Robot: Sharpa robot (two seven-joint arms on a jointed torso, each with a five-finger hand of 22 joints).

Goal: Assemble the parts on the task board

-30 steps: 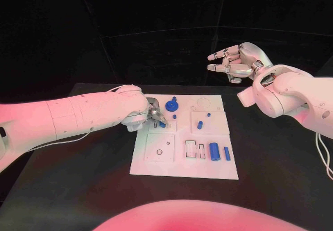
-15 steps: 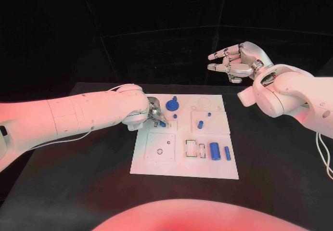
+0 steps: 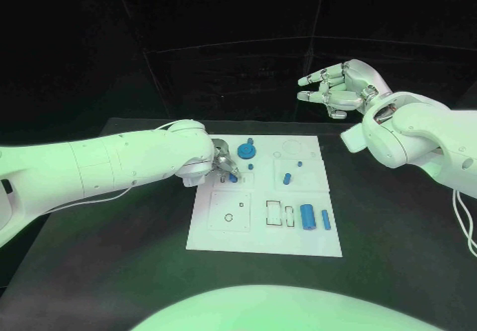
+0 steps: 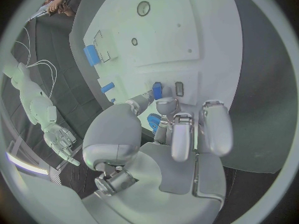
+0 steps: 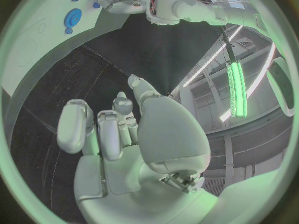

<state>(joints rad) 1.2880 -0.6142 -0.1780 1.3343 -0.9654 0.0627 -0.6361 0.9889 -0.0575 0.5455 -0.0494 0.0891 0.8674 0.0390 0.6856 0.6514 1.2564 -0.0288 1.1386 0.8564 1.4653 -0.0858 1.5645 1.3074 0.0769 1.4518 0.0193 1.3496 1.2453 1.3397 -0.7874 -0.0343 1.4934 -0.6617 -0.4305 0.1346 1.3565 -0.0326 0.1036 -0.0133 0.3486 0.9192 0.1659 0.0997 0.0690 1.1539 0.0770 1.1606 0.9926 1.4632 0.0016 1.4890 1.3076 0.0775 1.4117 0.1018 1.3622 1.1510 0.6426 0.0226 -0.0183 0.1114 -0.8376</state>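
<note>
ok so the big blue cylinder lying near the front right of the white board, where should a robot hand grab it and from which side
Probably across its middle, coming straight down from above. The big blue cylinder lies flat on the task board, long axis running front to back, so fingers could close on its curved sides. A thin blue pin lies close on its right and a rectangular slot on its left, so a low sideways approach looks crowded.

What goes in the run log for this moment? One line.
left hand: pinches small blue part at task board | right hand: raised, holds nothing
</note>
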